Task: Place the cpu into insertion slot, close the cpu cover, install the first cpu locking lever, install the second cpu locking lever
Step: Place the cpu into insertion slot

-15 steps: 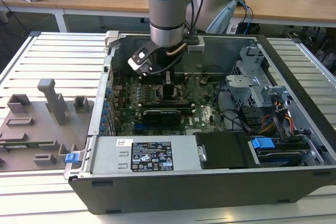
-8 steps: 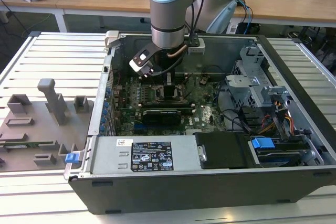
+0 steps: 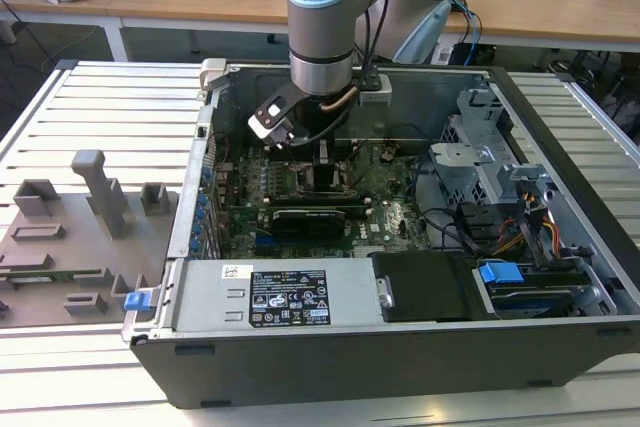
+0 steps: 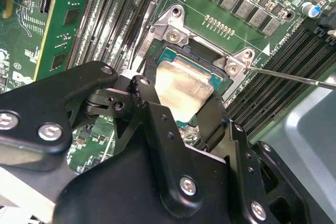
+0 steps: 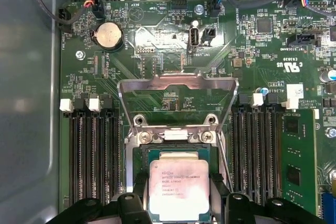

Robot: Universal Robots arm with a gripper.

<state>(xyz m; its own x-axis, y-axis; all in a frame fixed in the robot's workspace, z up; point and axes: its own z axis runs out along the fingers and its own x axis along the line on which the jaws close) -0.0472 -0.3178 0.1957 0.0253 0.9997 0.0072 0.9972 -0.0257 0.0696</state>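
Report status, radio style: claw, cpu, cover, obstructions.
Claw shut on cpu, over insertion slot. Cpu cover raised open. Nothing blocking the slot.

A slatted metal table (image 3: 100, 97) is carrying everything. An open computer case (image 3: 400, 357) is sitting directly on it, lying beneath the claw (image 3: 327, 182) and reaching out around it on every side. A flat grey board (image 3: 75, 247) is lying on the slats well apart from the claw, toward the exterior view's left, just beside the case's side wall. Grey blocks are standing on that board, a tall post (image 3: 100, 187) rising above the others, and a small blue clip (image 3: 137, 299) is resting at the board's corner near the case. The slats are also running on past the case toward the exterior view's right.
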